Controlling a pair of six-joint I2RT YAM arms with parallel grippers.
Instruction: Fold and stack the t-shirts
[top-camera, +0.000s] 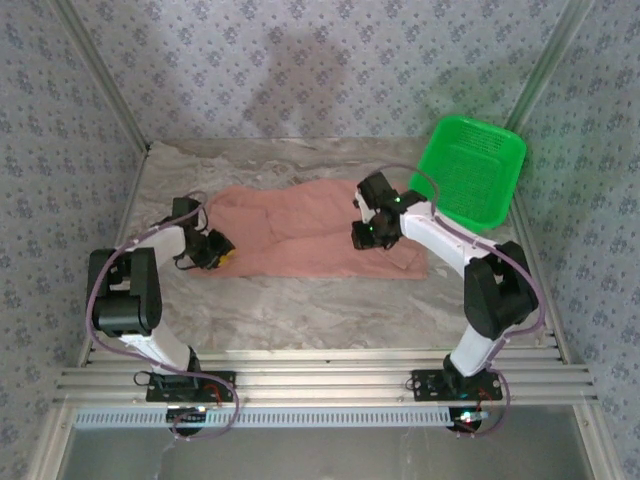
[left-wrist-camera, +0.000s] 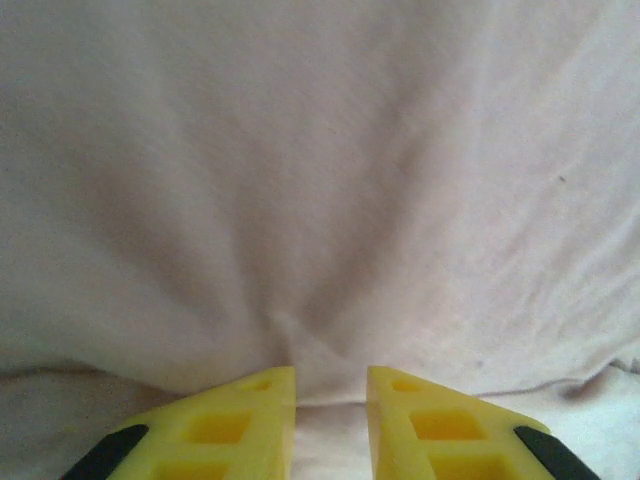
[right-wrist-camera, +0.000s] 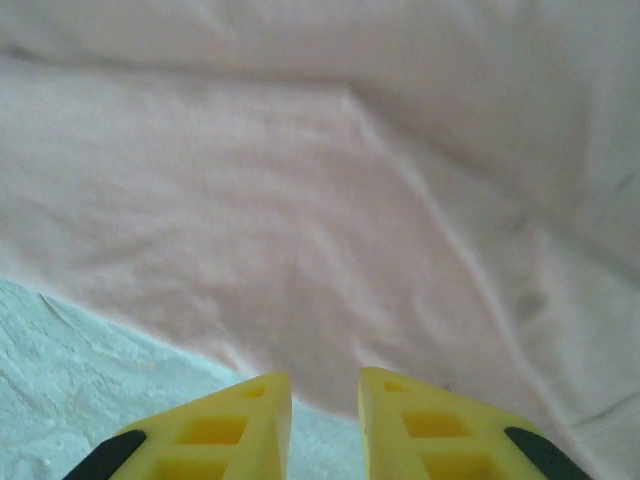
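Left gripper (left-wrist-camera: 331, 372), jaws narrow, is just by a pucker of the dusty salmon-pink cloth t-shirt (top-camera: 310, 235) spread across the grey marbled table's (top-camera: 300, 310) middle. Right gripper (right-wrist-camera: 325, 378) sits narrow at a shirt edge, and I cannot tell if it grips. Both look placed for folding.

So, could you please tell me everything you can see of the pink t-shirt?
The t-shirt is dusty salmon-pink soft cloth, spread lightly wrinkled on the marbled table near the green basket. Its cloth puckers toward the left gripper at one end; the right gripper is at one edge, jaws narrowly parted.
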